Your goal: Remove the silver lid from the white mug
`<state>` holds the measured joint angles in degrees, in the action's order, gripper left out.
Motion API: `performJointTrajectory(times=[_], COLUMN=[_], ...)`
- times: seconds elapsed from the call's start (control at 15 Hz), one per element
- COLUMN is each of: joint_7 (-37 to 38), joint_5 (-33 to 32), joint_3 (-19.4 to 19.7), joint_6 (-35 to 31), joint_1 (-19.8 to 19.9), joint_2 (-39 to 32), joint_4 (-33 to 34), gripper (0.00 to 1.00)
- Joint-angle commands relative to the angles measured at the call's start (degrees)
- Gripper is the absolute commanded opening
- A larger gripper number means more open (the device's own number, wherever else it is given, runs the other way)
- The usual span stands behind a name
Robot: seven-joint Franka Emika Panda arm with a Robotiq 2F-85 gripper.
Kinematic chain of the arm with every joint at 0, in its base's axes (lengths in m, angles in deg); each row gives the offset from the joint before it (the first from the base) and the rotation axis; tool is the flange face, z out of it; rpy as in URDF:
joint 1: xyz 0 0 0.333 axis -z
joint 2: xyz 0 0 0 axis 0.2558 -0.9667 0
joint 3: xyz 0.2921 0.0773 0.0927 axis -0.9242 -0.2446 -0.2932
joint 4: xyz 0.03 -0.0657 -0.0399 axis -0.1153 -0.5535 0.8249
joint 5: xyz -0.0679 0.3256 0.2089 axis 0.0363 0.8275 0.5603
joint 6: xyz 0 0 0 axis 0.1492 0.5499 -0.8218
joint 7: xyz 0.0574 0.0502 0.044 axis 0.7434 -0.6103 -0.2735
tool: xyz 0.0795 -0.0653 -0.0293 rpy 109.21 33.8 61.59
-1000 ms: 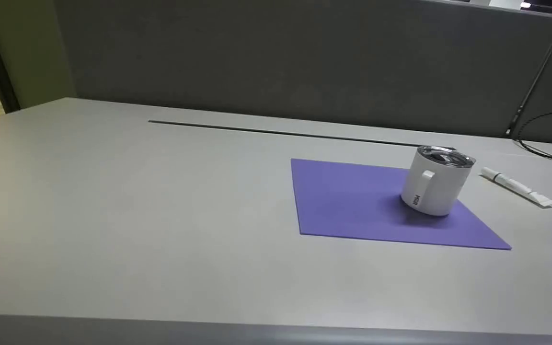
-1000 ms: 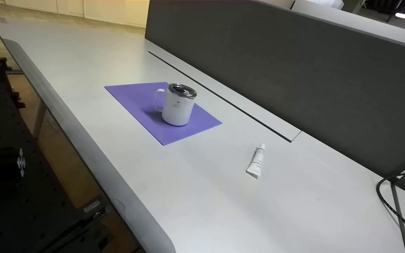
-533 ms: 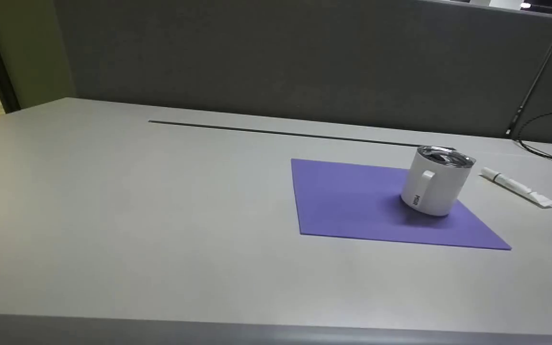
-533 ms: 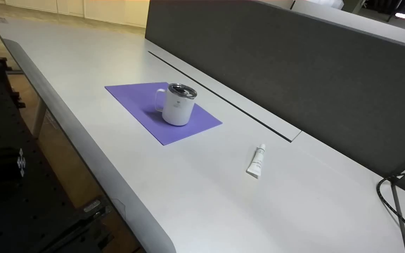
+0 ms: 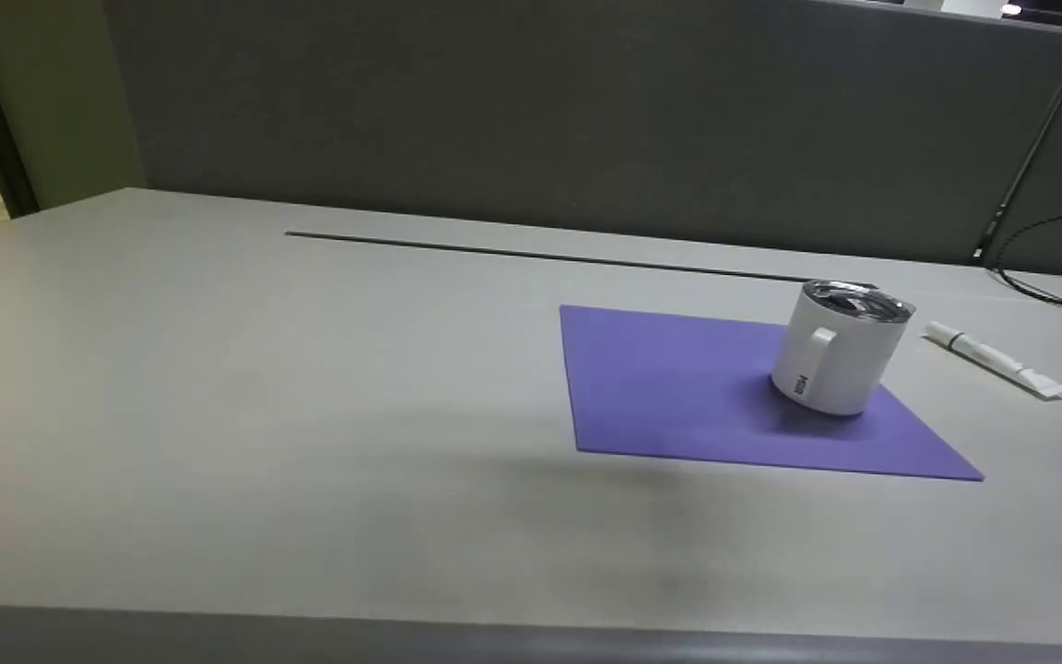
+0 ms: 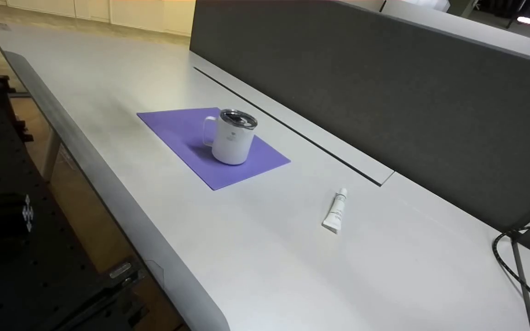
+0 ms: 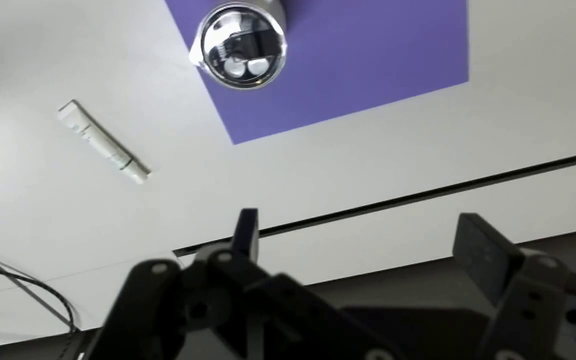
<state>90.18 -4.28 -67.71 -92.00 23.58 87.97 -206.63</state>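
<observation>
The silver lid sat on the rim of the white mug, which stood upright on a purple mat, neither having shifted in the last second. What had changed was the light: a soft shadow had spread across the table beside the mat, likely from the arm moving overhead, suggesting the approach was under way and the removal not yet begun. Only the wrist view showed the gripper, its fingers spread wide around nothing, well clear of the lid; neither exterior view took it in. From above, that view caught two pale round spots on the lid, while an exterior view gave the lettering by the mug's handle. A white tube lay off the mat.
</observation>
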Motion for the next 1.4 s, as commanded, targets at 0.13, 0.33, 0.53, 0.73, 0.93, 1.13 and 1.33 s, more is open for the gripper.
performJointTrajectory(times=[0.13,0.33,0.53,0.73,0.93,1.13,1.33], joint_7=[1.2,1.6,1.9,2.7,3.6,3.9,2.3], joint_5=[-5.5,-6.5,-6.5,-7.4,-9.0,-11.0,-10.9], joint_3=[4.6,6.2,6.0,6.1,7.1,8.3,9.8], joint_6=[-0.3,0.1,0.5,0.2,-2.3,-4.2,-7.6], joint_1=[0.6,1.0,0.8,0.8,0.6,0.1,-0.9], joint_2=[-5.3,-8.3,-8.5,-8.9,-11.5,-14.4,-17.3], joint_4=[1.2,2.6,3.1,2.8,1.5,0.5,-0.1], gripper=[1.00,1.00,1.00,1.00,0.66,0.45,0.24])
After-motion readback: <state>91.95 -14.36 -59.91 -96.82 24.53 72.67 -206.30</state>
